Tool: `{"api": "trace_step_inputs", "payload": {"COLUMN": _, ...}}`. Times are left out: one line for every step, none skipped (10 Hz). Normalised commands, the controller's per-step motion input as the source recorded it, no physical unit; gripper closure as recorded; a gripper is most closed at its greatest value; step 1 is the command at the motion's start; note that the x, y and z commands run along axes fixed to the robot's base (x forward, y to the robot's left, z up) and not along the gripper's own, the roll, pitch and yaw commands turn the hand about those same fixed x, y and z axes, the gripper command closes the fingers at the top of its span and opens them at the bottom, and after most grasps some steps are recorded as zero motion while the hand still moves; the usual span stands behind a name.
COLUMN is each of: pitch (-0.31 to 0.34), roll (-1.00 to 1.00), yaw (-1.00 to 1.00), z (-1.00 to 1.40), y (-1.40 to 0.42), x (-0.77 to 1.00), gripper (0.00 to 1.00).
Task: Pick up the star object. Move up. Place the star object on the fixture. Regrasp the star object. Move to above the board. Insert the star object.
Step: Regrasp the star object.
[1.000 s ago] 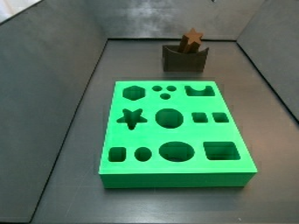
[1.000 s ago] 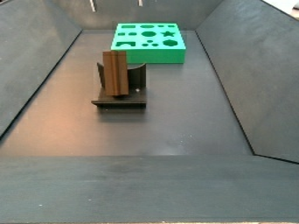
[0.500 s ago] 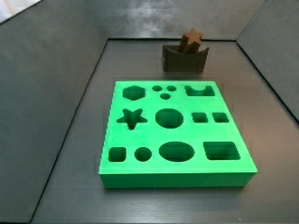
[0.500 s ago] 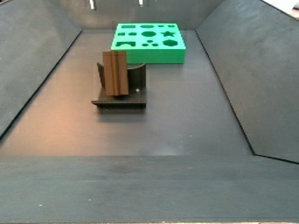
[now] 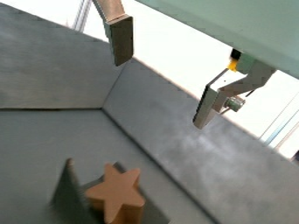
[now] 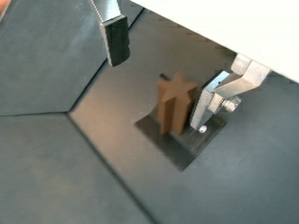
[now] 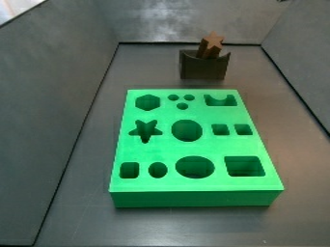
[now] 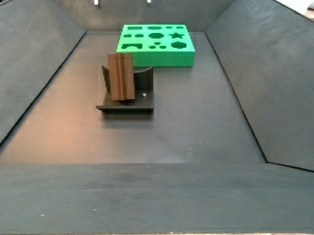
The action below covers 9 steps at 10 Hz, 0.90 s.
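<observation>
In a side view, bare dark floor is seen nearest, open right up to the sloping walls. Beyond it the star [image 8: 119, 77] is leaned back against the fixture's raised curved wall. Farther back, at about one o'clock from the fixture, the board [image 8: 156, 44] is laid flat, well apart from it (its star cutout [image 7: 146, 129] is unfilled). The gripper [image 6: 162, 69] is held spread wide above the star, nothing gripped; in both wrist views the fingers [image 5: 121, 41] are kept clear of it.
</observation>
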Motion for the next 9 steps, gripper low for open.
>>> {"api": "trace_step_inputs", "payload": {"pitch": 0.128, "roll": 0.90, "yaw": 0.09, "z": -0.01, "y": -0.04, "x": 0.09, "gripper": 0.00}}
{"api": "trace_step_inputs", "payload": {"pitch": 0.128, "roll": 0.71, "yaw": 0.11, "z": -0.02, "y": -0.04, "x": 0.09, "gripper": 0.00}}
{"api": "trace_step_inputs", "payload": {"pitch": 0.119, "roll": 0.51, "yaw": 0.12, "z": -0.01, "y": -0.04, "x": 0.09, "gripper": 0.00}}
{"api": "trace_step_inputs", "payload": {"pitch": 0.108, "roll": 0.34, "yaw": 0.14, "z": -0.01, "y": -0.03, "x": 0.09, "gripper": 0.00}}
{"api": "trace_step_inputs", "payload": {"pitch": 0.077, "roll": 0.22, "yaw": 0.16, "z": 0.00, "y": -0.02, "x": 0.08, "gripper": 0.00}}
{"api": "trace_step_inputs", "payload": {"pitch": 0.117, "roll": 0.16, "yaw": 0.07, "z": -1.00, "y": 0.08, "x": 0.03, "gripper": 0.00}}
{"api": "trace_step_inputs", "payload": {"pitch": 0.096, "roll": 0.14, "yaw": 0.08, "z": -1.00, "y": 0.08, "x": 0.03, "gripper": 0.00}}
{"api": "trace_step_inputs", "payload": {"pitch": 0.051, "roll": 0.12, "yaw": 0.10, "z": -1.00, "y": 0.07, "x": 0.04, "gripper": 0.00}}
{"api": "trace_step_inputs", "payload": {"pitch": 0.023, "roll": 0.09, "yaw": 0.11, "z": -1.00, "y": 0.06, "x": 0.05, "gripper": 0.00}}
